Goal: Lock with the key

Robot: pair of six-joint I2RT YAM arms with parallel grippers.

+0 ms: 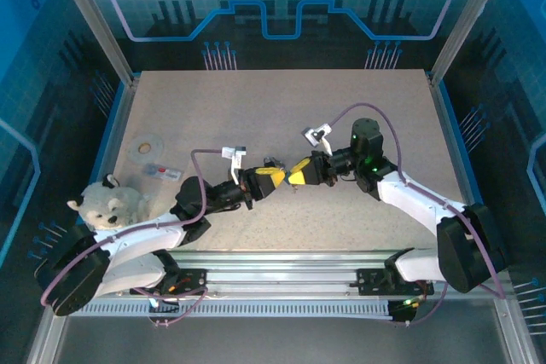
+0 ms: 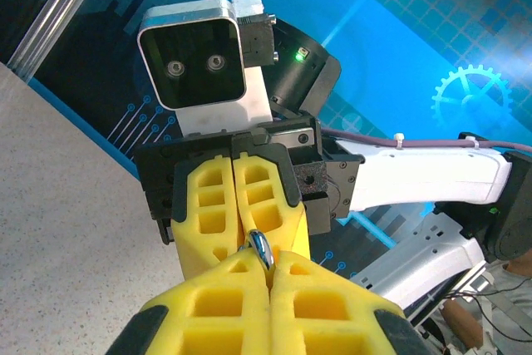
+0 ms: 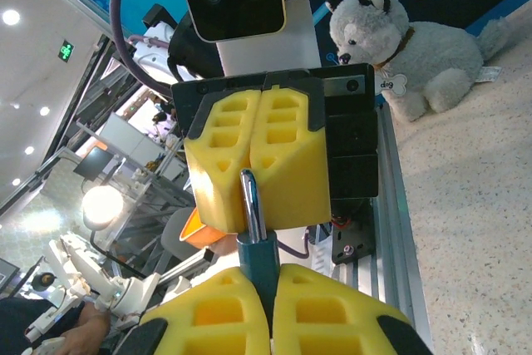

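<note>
A teal padlock (image 3: 259, 255) with a silver shackle (image 3: 249, 201) hangs above the middle of the table. My right gripper (image 3: 268, 278) is shut on the lock's body. The shackle points straight at my left gripper (image 3: 259, 165), which faces the right one tip to tip. In the left wrist view the shackle's bend (image 2: 261, 251) sits pinched in the seam of my left gripper (image 2: 270, 268), which is shut on it. From above, the left gripper (image 1: 277, 176) and the right gripper (image 1: 293, 177) meet nose to nose. The key is hidden.
A grey and white plush dog (image 1: 109, 206) sits at the table's near left corner. Behind it lie a roll of clear tape (image 1: 146, 144) and a small flat packet (image 1: 160, 171). An aluminium rail (image 1: 281, 262) runs along the near edge.
</note>
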